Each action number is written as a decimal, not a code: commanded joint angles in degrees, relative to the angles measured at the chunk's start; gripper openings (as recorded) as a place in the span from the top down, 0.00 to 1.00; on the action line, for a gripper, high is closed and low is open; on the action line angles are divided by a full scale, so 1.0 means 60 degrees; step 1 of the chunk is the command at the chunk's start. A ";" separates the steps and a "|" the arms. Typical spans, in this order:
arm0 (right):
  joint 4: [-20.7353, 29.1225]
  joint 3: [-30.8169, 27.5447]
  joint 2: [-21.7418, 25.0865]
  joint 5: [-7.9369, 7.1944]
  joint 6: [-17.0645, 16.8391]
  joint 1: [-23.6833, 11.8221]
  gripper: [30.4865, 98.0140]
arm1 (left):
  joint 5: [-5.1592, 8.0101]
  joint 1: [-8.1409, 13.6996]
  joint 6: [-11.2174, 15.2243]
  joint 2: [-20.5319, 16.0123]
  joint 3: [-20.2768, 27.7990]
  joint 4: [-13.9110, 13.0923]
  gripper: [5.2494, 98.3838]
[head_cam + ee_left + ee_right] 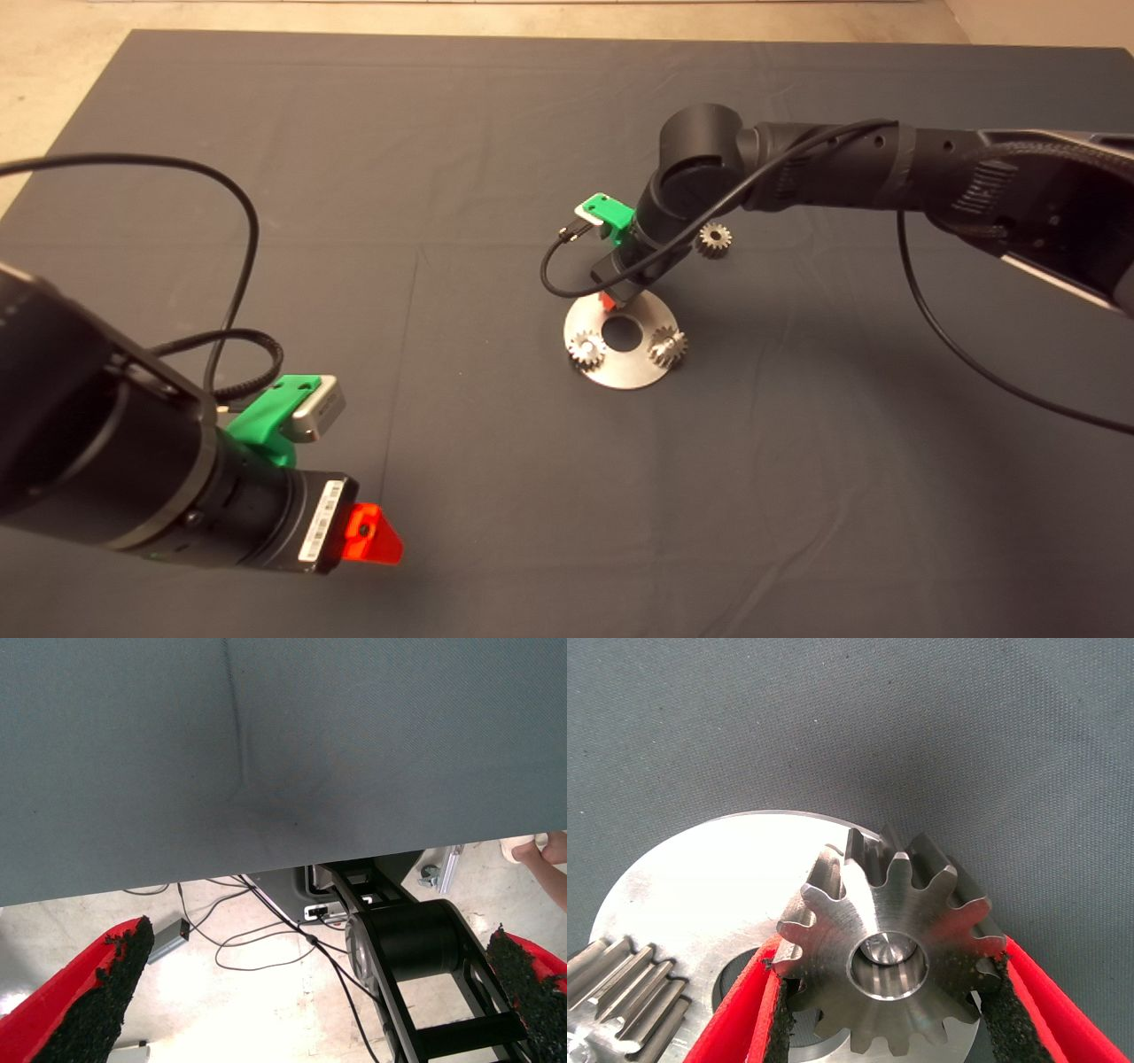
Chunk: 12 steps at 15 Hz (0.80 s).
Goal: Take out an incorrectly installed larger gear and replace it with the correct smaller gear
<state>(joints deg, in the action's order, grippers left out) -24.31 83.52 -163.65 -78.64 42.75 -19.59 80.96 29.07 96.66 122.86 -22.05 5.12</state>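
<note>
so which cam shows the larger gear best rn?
Right wrist view: the larger gear fills the frame, gripped between the right gripper's jaws over the steel disc, teeth and centre hole clear. In the head view the right arm hides it. The left wrist view shows only mat and floor.

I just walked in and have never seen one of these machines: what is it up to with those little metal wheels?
The right gripper is closed on the larger gear, which it holds up above the round steel plate in the middle of the dark mat. Two small gears remain mounted on the plate. The smaller gear lies on the mat beside the arm. The left gripper waits, open, at the lower left.
</note>
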 commanded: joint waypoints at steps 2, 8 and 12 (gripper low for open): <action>-0.0197 -0.0274 0.0006 0.0070 0.0067 -0.0534 0.77 | 0.0028 0.0063 0.0018 -0.0018 0.0133 -0.0150 0.01; -0.0181 -0.0841 0.0388 0.0070 0.0156 -0.0970 0.76 | 0.0028 0.0063 0.0018 -0.0018 0.0118 -0.0150 0.01; -0.0153 -0.1337 0.0884 0.0012 0.0359 -0.1145 0.76 | 0.0013 0.0063 0.0018 -0.0018 0.0104 -0.0136 0.01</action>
<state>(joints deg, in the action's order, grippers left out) -24.25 77.78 -159.34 -78.55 44.43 -23.78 80.96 29.06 96.68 122.86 -22.05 5.12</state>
